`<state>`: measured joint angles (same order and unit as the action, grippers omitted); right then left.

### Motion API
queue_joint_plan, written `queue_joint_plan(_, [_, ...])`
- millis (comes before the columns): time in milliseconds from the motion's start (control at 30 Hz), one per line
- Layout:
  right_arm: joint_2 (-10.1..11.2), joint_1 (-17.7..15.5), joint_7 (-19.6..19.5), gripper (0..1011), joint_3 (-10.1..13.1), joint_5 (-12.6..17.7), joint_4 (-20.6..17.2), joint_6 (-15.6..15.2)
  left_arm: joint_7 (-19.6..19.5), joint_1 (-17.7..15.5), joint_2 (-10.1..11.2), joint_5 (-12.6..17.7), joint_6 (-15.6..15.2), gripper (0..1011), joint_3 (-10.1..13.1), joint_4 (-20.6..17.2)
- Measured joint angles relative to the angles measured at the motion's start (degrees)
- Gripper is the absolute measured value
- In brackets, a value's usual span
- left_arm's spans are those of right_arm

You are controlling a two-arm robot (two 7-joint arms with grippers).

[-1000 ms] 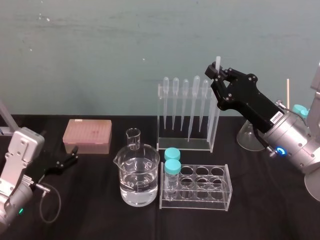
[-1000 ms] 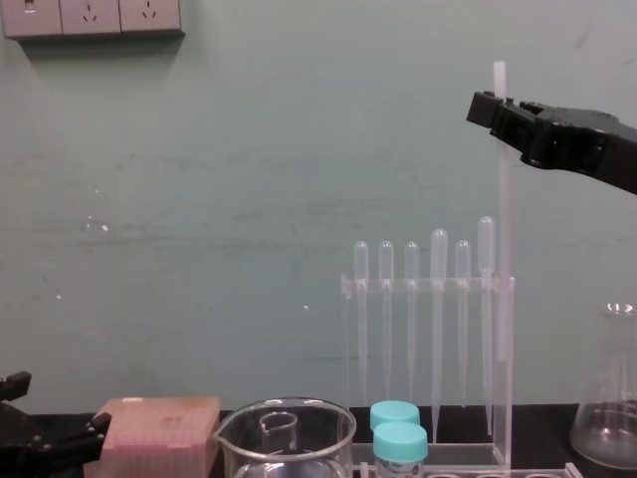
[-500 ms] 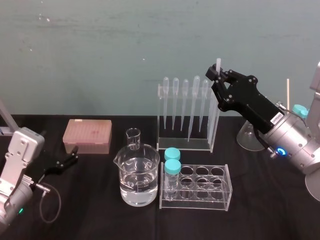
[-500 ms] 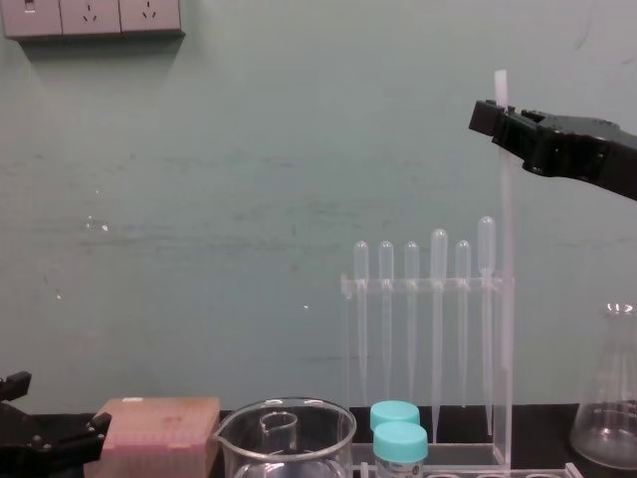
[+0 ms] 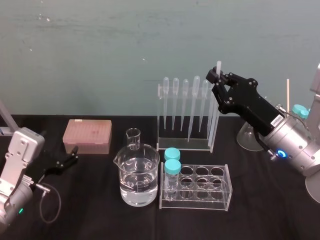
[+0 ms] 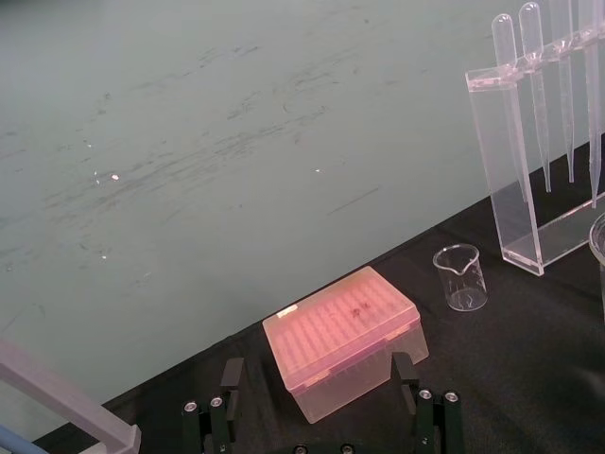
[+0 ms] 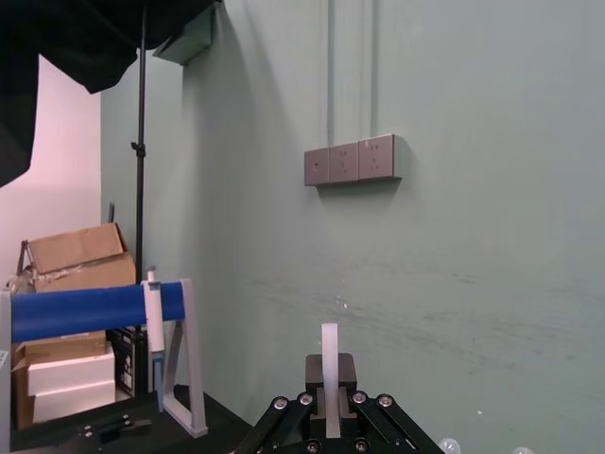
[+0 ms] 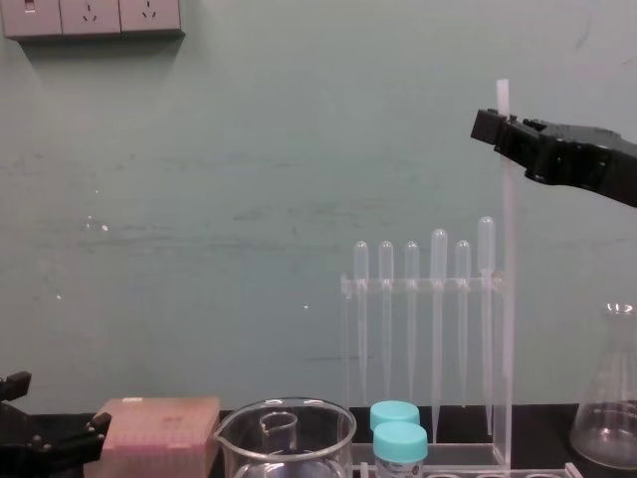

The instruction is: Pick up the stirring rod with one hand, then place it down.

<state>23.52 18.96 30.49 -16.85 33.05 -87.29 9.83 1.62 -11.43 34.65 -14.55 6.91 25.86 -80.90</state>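
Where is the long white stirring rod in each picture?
Head view: the stirring rod stands upright in the right gripper, at the pipette rack's right end.
Chest view: a tall upright line at the rack's right end.
Right wrist view: a white stub between the gripper's fingers.
Left wrist view: cannot tell it from the pipettes.
Shared landmark: the pipette rack.
The left gripper sits parked near the pink box.

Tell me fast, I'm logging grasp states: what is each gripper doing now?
Left gripper: open, holding nothing, low at the left.
Right gripper: shut on the stirring rod, held upright.
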Motion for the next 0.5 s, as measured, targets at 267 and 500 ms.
queue_joint_plan(267, [-0.01,-0.04,0.06,67,-0.17,0.02,0.17,0.14,0.00,0.00,0.00,0.00,0.00,1000,0.00,0.00])
queue_joint_plan(500, [-0.02,-0.13,0.01,66,-0.16,-0.06,0.17,0.28,0.00,0.00,0.00,0.00,0.00,1000,0.00,0.00])
